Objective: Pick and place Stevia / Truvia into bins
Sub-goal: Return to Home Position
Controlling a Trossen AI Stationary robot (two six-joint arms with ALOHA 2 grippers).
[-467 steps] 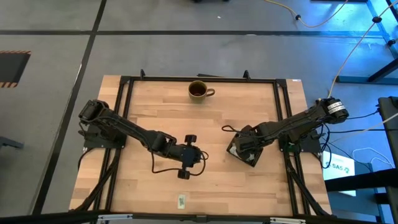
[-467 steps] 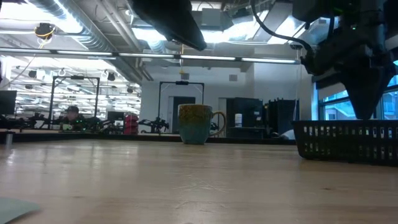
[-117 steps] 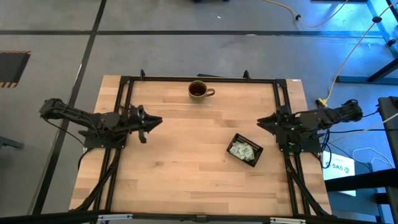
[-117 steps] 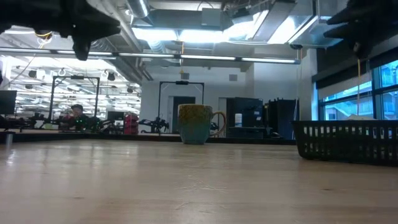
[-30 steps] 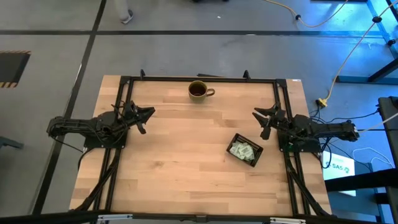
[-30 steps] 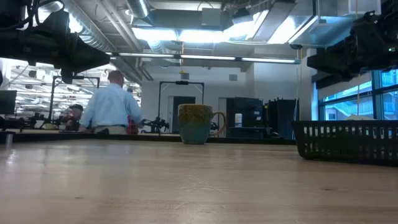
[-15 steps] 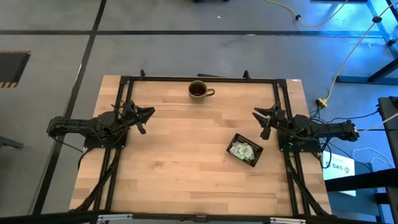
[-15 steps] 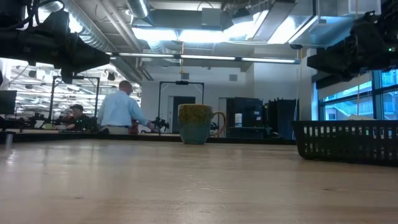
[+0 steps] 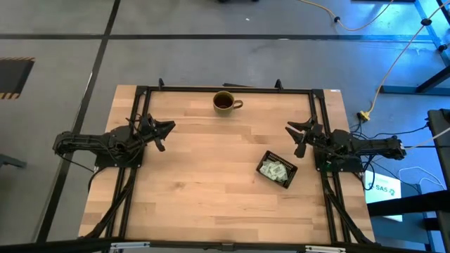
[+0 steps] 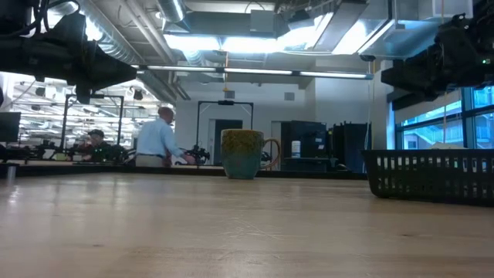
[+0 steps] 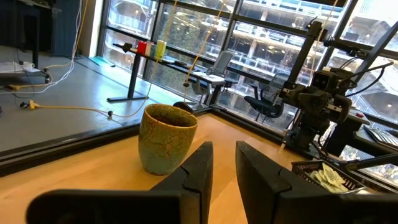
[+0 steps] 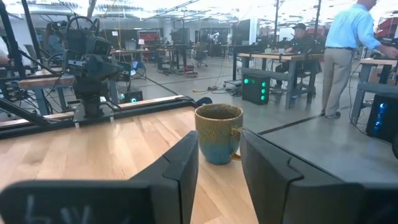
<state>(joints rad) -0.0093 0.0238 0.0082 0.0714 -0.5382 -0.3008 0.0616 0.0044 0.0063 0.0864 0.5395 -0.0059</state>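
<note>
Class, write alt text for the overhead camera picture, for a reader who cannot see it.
From above, a wooden table holds a small black tray of pale green packets right of centre and a brown mug by the top edge. The left hand and the right hand wait open and empty at its sides.

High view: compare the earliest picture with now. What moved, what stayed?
Both arms pulled back from mid-table: left gripper to the left edge, right gripper to the right, off the black bin. The lone sachet near the front edge is gone. The mug and bin stayed.
</note>
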